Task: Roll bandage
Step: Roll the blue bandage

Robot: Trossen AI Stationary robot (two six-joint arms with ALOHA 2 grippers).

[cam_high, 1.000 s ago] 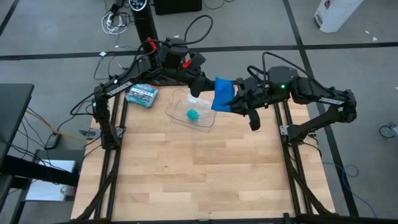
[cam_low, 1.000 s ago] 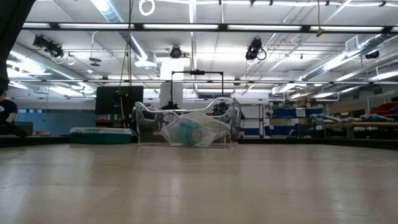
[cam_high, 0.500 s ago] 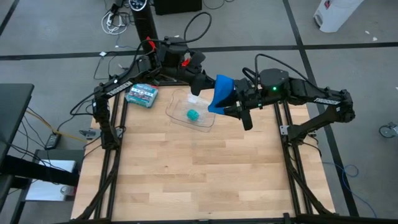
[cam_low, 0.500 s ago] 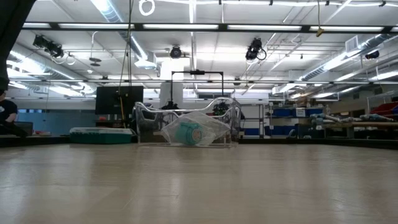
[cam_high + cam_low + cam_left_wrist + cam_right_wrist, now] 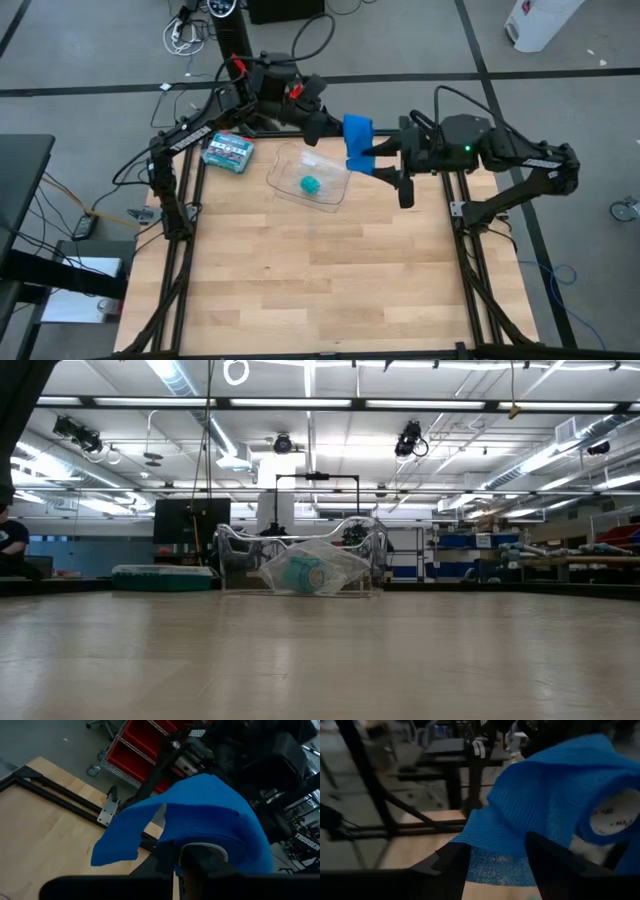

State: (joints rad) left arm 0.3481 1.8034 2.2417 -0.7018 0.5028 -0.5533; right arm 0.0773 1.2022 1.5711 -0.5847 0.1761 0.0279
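We see the bandage point(image 5: 358, 141) held up in the air above the far edge of the surface point(image 5: 320, 260), just to the right of the clear tray point(image 5: 283, 178), and we place everything else by that tray. The left claw point(image 5: 322, 131), reaching over the tray's far side, is clamped on the bandage: in the left wrist view its fingers pinch the white core of the blue roll point(image 5: 210, 827), with a loose tail of fabric hanging off it. The right claw point(image 5: 385, 168) sits just right of the tray, and its fingers point(image 5: 452, 865) now stand apart on either side of the drooping blue fabric point(image 5: 540, 810). A second ago that claw was shut on the fabric; since then it has let go and the bandage has shifted slightly toward the far edge, nearer the left claw. A small teal roll point(image 5: 311, 184) lies inside the tray, unchanged, and the green-and-white box point(image 5: 228, 152) stays left of the tray. In the low view the tray point(image 5: 300, 565) looks as before.
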